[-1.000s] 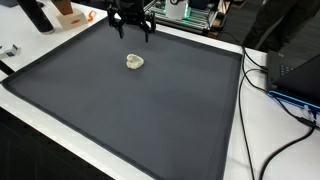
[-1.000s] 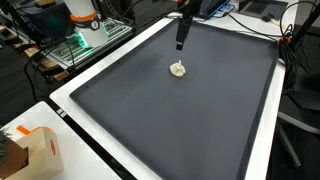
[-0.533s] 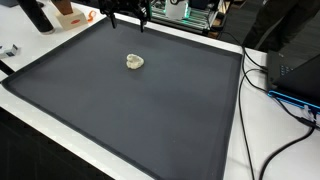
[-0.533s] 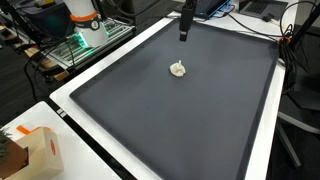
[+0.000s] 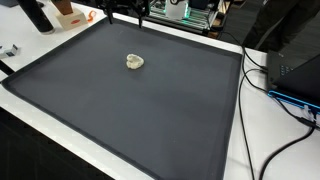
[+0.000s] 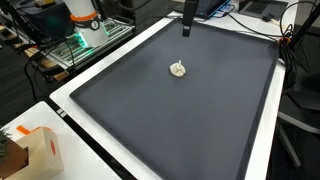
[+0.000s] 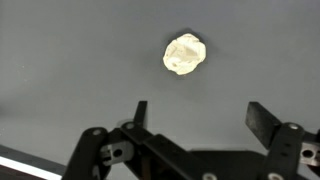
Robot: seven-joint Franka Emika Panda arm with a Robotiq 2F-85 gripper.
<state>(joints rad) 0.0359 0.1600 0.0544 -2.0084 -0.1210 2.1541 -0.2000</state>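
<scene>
A small pale, lumpy cream-coloured object (image 5: 134, 61) lies alone on the dark grey mat (image 5: 120, 110); it shows in both exterior views (image 6: 179, 69) and in the wrist view (image 7: 184, 53). My gripper (image 5: 127, 17) hangs well above the mat's far edge, mostly cut off at the top in both exterior views (image 6: 187, 30). In the wrist view the gripper (image 7: 200, 115) is open and empty, its two black fingers (image 7: 265, 122) spread wide, with the pale object lying on the mat far below and beyond them.
The mat lies on a white table top. An orange and white box (image 6: 35, 152) stands off the mat's near corner. Black cables (image 5: 275, 80) and equipment lie beside the mat. Clutter and electronics (image 5: 195, 14) stand behind the far edge.
My gripper has risen straight up from above the mat's far edge toward the top of both exterior views. The object has not moved.
</scene>
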